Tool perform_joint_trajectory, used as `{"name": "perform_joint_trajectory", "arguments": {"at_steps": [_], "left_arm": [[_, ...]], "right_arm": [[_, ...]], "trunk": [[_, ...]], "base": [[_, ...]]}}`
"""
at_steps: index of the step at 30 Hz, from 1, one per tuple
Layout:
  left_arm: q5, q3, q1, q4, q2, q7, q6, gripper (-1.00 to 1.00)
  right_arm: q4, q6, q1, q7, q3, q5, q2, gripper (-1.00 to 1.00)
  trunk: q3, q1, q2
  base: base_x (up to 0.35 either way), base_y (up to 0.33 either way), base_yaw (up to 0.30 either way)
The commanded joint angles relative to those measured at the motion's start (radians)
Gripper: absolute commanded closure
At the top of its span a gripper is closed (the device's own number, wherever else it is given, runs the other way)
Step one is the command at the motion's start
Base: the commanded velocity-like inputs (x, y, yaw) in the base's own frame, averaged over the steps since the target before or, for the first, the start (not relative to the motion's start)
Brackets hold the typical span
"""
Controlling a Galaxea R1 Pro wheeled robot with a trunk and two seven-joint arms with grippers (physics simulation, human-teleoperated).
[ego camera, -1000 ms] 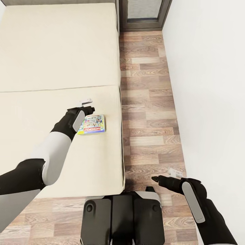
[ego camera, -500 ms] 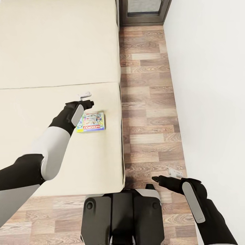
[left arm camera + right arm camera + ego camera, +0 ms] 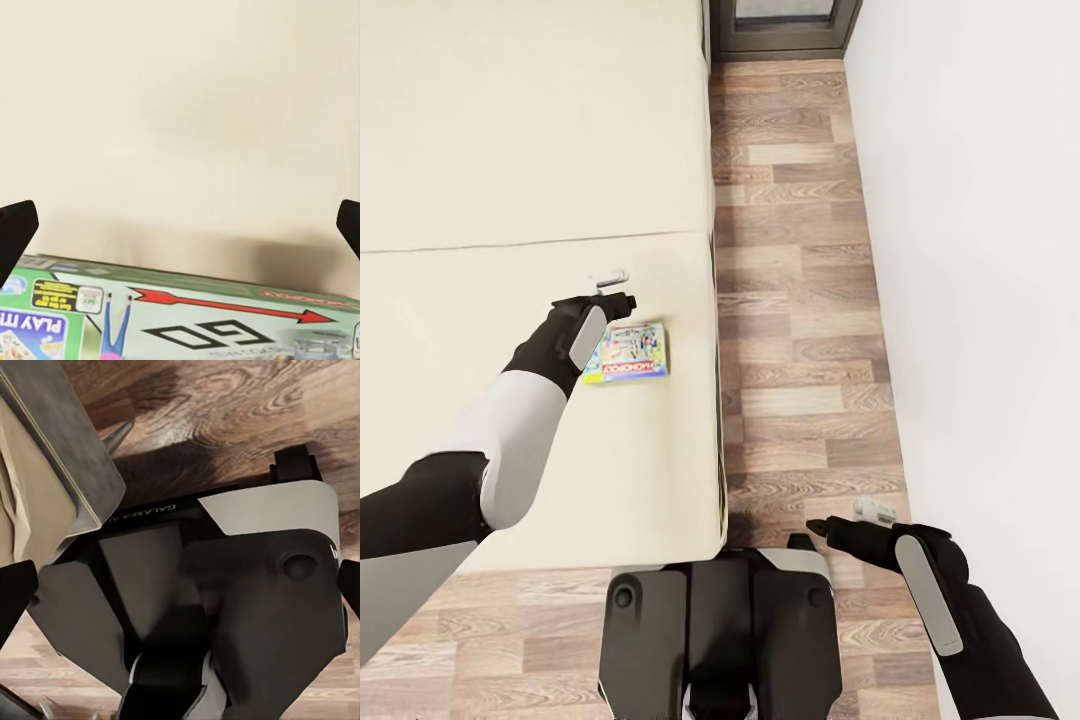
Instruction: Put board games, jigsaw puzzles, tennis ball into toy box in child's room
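One board game (image 3: 628, 353), a small flat box with a green and white cartoon cover, lies on the bed (image 3: 510, 150) near the beige mattress's right edge. My left gripper (image 3: 615, 290) hovers open just beyond the box's far edge, nothing between its fingers. In the left wrist view the board game (image 3: 187, 322) fills the lower part, and the left gripper (image 3: 180, 225) has its dark fingertips (image 3: 15, 229) spread wide over bare mattress. My right gripper (image 3: 847, 517) hangs open over the wooden floor, holding nothing. The right gripper (image 3: 180, 585) faces my own base.
A strip of wooden floor (image 3: 800, 300) runs between the bed and a white wall (image 3: 980, 250). A dark door frame (image 3: 785, 30) closes the far end. My dark base (image 3: 710, 630) stands against the bed's near corner (image 3: 45, 487).
The whole picture has slid a little, so the camera moved. My left gripper stays by the game's far edge and the right arm holds still.
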Motion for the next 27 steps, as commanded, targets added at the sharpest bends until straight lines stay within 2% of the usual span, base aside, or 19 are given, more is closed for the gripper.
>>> {"name": "perform_joint_trajectory", "arguments": {"at_steps": [1,27], "left_arm": [[0.011,0.003,0.000,-0.001,-0.001,0.006,0.004,-1.00],[0.011,0.004,0.000,0.000,0.001,0.004,0.001,-1.00]], "right_arm": [[-0.001,0.003,0.000,-0.009,0.000,-0.011,0.000,-1.00],[0.022,-0.006,0.000,-0.009,0.000,-0.011,-0.001,-1.00]], "trunk": [[-0.003,0.001,-0.002],[-0.046,0.001,-0.002]], "base": [[0.000,0.000,0.000],[0.000,0.000,0.000]]}}
